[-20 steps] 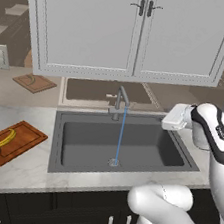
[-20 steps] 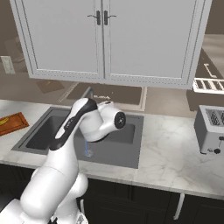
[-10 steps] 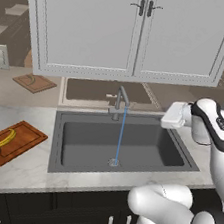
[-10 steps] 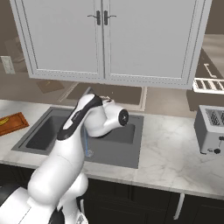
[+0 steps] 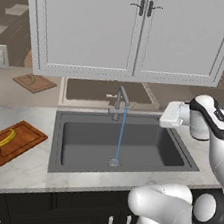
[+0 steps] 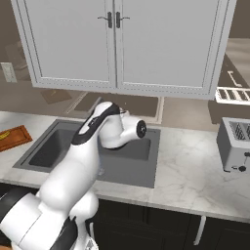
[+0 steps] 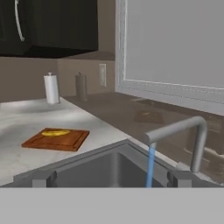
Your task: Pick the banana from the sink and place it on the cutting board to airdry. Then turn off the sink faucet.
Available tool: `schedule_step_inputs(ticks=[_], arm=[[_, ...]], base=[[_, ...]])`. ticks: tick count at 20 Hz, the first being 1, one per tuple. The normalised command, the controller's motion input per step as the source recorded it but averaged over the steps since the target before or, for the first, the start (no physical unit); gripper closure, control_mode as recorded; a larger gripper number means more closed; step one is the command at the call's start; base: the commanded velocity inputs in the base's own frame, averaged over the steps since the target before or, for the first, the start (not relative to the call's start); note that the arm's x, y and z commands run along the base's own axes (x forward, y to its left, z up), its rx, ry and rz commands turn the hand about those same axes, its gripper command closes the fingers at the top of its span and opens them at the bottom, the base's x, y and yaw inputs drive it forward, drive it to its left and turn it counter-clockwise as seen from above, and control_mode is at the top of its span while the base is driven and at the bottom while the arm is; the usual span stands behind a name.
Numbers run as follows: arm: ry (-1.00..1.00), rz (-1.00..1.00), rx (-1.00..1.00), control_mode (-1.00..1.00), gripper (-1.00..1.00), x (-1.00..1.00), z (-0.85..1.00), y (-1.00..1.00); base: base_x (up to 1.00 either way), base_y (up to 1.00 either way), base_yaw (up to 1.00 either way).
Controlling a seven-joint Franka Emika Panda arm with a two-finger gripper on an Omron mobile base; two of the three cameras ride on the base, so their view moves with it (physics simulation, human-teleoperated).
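Observation:
The yellow banana (image 5: 4,139) lies on the reddish-brown cutting board (image 5: 19,147) on the counter left of the sink (image 5: 81,130); both also show far off in the hand view, banana (image 7: 55,132) on board (image 7: 65,142). The grey faucet (image 5: 120,101) stands behind the basin with a blue stream of water (image 5: 120,135) running from its spout. My gripper (image 7: 111,178) is open and empty, its fingertips (image 7: 43,178) wide apart, facing the faucet (image 7: 186,131) from the side. In the left base view the gripper (image 5: 166,115) hovers over the sink's right end, apart from the faucet.
A reflection of the cutting board (image 5: 35,82) shows at the back left. A paper towel roll (image 7: 51,89) stands by the wall. A toaster (image 6: 237,144) sits on the right counter. White cabinets (image 5: 140,32) hang above the sink.
My hand has edged slightly left toward the faucet and its wrist has turned a little. The jaws stay open; the water still runs and the banana has not moved.

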Motion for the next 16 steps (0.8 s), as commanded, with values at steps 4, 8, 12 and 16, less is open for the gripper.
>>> schedule_step_inputs(ticks=[4, 8, 12, 16], arm=[[0.0, 0.04, 0.0, -1.0, -1.0, 0.02, -0.2, 0.0], [0.0, 0.04, 0.0, -1.0, -1.0, 0.02, -0.2, 0.0], [0.0, 0.04, 0.0, -1.0, -1.0, 0.13, -0.1, 0.0], [0.0, 0.04, 0.0, -1.0, -1.0, 0.23, -0.02, 0.0]], base=[[0.0, 0.0, 0.0], [0.0, 0.0, 0.0], [0.0, 0.0, 0.0], [0.0, 0.0, 0.0]])
